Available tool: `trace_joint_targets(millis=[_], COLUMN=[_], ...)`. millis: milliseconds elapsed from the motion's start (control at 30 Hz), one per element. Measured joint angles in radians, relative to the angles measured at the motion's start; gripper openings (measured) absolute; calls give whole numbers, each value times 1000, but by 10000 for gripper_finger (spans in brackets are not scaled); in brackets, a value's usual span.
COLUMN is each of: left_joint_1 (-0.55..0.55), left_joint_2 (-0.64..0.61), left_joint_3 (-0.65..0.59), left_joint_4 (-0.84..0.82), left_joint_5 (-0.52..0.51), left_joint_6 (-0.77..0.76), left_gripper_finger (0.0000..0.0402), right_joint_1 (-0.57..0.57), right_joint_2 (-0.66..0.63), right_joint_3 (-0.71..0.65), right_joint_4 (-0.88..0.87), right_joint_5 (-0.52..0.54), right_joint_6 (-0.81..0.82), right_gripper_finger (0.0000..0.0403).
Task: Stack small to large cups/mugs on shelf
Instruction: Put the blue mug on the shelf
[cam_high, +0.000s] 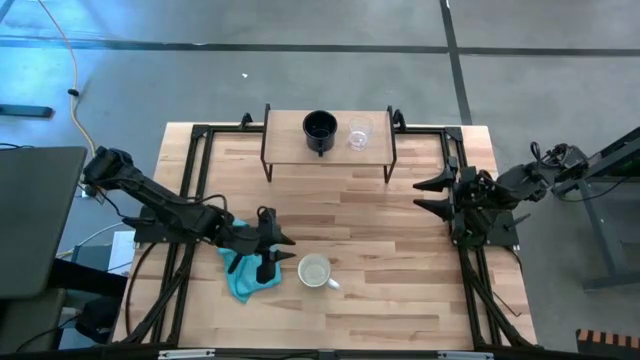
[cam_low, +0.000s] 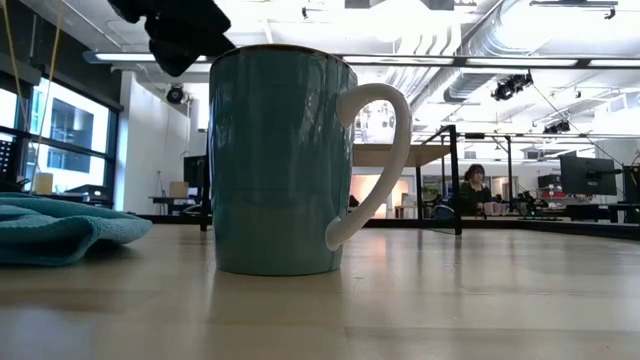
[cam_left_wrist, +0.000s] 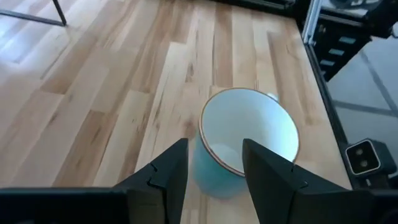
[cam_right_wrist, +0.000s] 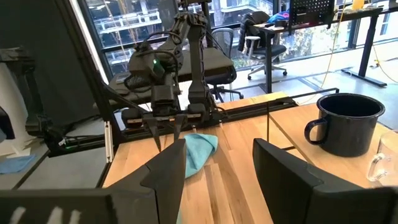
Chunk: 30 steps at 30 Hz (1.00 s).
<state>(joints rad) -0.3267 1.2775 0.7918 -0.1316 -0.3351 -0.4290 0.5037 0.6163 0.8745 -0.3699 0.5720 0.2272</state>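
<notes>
Left gripper (cam_high: 284, 248) open beside the white mug (cam_high: 315, 270)

The mug stands on the counter (cam_high: 380, 230) at the gripper's 4 o'clock; the right gripper (cam_high: 424, 194) waits open at the counter's 3 o'clock.

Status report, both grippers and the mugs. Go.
Left gripper open, poised beside the teal mug. Right gripper open, idle at table edge. Black mug and glass cup on shelf. Nothing obstructing.

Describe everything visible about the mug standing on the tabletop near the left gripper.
The mug is pale teal outside and white inside, with a white loop handle and a thin dark rim line; it looks ceramic. It stands upright and empty on the wooden tabletop, beside the teal cloth, not on the shelf. The left gripper is open, close by its rim, not touching it.
</notes>
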Motion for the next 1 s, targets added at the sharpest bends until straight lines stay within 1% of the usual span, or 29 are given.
trace_joint_targets(millis=[133, 333, 533, 633, 767, 867, 1000], left_joint_1=[1, 30, 60, 73, 86, 99, 106], left_joint_2=[25, 47, 96, 130, 173, 208, 246], left_joint_3=[28, 48, 113, 162, 247, 311, 370], left_joint_4=[1, -3, -29, -85, -191, -301, -386], left_joint_5=[0, 12, 66, 91, 116, 144, 182], left_joint_6=[6, -18, -44, -88, -187, -292, -382], left_gripper_finger=[138, 138, 138, 138, 138, 138, 138], right_joint_1=[0, 0, 0, 0, 0, 0, 0], right_joint_2=[0, 0, 0, 0, 0, 0, 0], right_joint_3=[0, 0, 0, 0, 0, 0, 0], right_joint_4=[-7, -8, -32, -70, -123, -134, -134], right_joint_5=[0, 0, 0, 0, 0, -3, -8], right_joint_6=[0, 0, 22, 58, 108, 113, 108], right_gripper_finger=[179, 179, 179, 179, 179, 179, 179])
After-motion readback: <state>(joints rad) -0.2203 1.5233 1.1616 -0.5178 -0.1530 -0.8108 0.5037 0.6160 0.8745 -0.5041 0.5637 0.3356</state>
